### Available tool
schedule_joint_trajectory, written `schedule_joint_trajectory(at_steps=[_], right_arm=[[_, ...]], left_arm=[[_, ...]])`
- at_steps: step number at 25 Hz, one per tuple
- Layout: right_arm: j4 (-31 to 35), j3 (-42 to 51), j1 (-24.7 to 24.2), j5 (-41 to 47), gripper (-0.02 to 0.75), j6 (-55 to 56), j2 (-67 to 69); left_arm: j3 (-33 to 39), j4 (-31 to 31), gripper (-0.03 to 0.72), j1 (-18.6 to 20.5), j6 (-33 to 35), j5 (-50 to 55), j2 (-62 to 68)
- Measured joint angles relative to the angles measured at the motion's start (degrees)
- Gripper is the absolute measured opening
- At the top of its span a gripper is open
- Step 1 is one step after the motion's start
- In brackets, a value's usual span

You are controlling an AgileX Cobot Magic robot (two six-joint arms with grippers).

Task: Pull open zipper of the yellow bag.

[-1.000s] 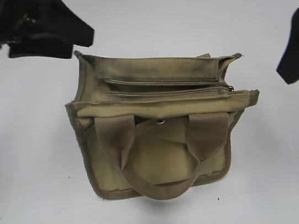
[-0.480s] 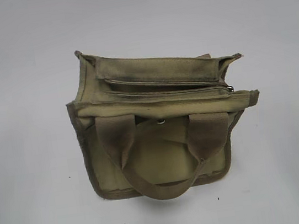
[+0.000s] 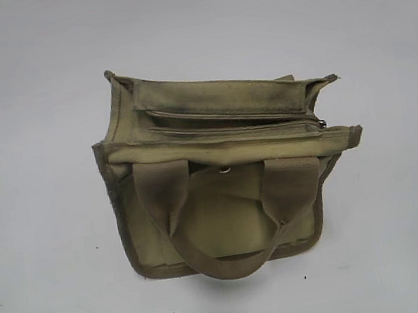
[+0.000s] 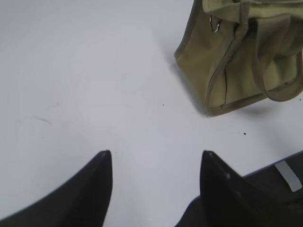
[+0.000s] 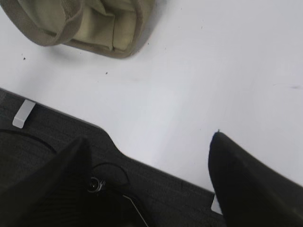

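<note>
A white table (image 3: pixel 20 89) fills my view. The yellow bag (image 3: pixel 225 216) sits mid-table, soft canvas, likely light (it may slide). Its zipper (image 3: pixel 228 128) runs along the top; I'd pinch the pull tab (image 3: pixel 321 123). My left gripper (image 4: pixel 156 163) and right gripper (image 5: pixel 149 151) gape empty, well apart from it.

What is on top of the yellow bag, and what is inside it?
On top of the yellow bag runs a zipper, its metal pull at the right end. The inside cannot be seen; the fabric covers it.
</note>
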Motion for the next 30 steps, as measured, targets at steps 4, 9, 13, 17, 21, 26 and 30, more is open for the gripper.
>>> schedule_joint_trajectory(at_steps=[4, 9, 13, 17, 21, 26, 30], right_arm=[[0.00, 1.78, 0.00, -4.08, 0.594, -0.05, -0.06], [0.00, 2.67, 0.00, -4.07, 0.594, -0.29, -0.06], [0.20, 2.67, 0.00, -4.07, 0.594, -0.29, -0.06], [0.89, 2.67, 0.00, -4.07, 0.594, -0.33, -0.06], [1.00, 2.67, 0.00, -4.07, 0.594, -0.39, -0.06], [1.07, 2.67, -0.23, -4.07, 0.594, -0.39, -0.06], [1.30, 2.67, -5.52, -4.07, 0.594, -0.39, -0.25]], left_arm=[[0.38, 0.00, 0.454, 0.00, 0.00, -0.28, -3.42], [0.49, 0.00, 0.454, 0.00, 0.00, -0.57, -3.70], [0.49, 0.80, 0.454, 0.00, 2.32, -0.64, -3.70], [0.49, 1.10, 0.454, 0.00, 2.63, -0.64, -3.70], [0.49, 1.10, 0.454, 0.00, 2.68, -0.64, -3.70], [0.49, 1.10, 0.454, 0.00, 2.75, -0.64, -3.70], [0.49, 1.10, 0.454, 0.10, 2.76, -0.69, -3.94]])
